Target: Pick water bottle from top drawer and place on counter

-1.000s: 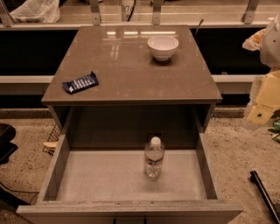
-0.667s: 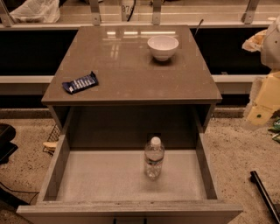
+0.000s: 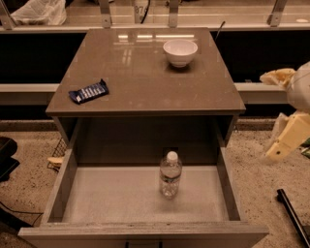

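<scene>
The small clear plastic water bottle point(image 3: 170, 175) with a white cap stands straight up inside the wide grey top drawer point(image 3: 63, 186). The drawer is pulled out toward 6 o'clock. The bottle sits on the pale speckled drawer floor, a little toward 3 o'clock from the middle. It touches none of the thick grey walls. Above the drawer, toward 12 o'clock, is the smooth, shiny brown-grey square worktop point(image 3: 140, 72). A round white bowl point(image 3: 180, 52) sits on it at about 1 o'clock, near the back edge. A dark blue snack bar in its wrapper point(image 3: 88, 91) lies flat on the worktop at about 8 o'clock, close to the left edge and well apart from the bowl. The robot's cream-coloured gripper point(image 3: 285, 140) hangs in the air at 3 o'clock, off to the side of the cabinet and well away from the bottle. It touches nothing, and it is fully open. Under it is the speckled ground point(image 3: 261, 179). A thin black stick point(image 3: 293, 215) lies on the ground at about 5 o'clock. A crumpled white plastic bag point(image 3: 35, 11) sits far back at 11 o'clock, behind the worktop.
</scene>
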Controlling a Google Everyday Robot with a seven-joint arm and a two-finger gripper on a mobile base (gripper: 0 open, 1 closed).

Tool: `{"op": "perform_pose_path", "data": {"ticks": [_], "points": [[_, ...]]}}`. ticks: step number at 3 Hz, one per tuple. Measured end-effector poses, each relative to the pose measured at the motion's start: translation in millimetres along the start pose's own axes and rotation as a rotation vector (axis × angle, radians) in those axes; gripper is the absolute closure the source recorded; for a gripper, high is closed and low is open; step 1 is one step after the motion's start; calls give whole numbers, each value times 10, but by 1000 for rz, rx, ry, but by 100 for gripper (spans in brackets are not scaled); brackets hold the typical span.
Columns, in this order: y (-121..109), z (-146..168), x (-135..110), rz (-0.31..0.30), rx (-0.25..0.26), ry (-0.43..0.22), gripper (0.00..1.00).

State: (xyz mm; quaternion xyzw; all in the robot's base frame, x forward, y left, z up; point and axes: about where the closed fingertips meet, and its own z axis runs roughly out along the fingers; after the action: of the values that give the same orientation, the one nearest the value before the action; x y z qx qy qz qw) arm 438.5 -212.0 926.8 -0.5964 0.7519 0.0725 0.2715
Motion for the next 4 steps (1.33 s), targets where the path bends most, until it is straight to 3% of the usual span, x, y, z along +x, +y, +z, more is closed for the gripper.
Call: {"op": "perform_pose_path", "data": {"ticks": [1, 2, 3, 4], "points": [[108, 478, 133, 13, -37, -202, 0], [289, 1067, -31, 21, -73, -528, 0], [471, 1296, -72, 44, -78, -703, 0], [488, 1319, -100, 37, -79, -730, 0]]}}
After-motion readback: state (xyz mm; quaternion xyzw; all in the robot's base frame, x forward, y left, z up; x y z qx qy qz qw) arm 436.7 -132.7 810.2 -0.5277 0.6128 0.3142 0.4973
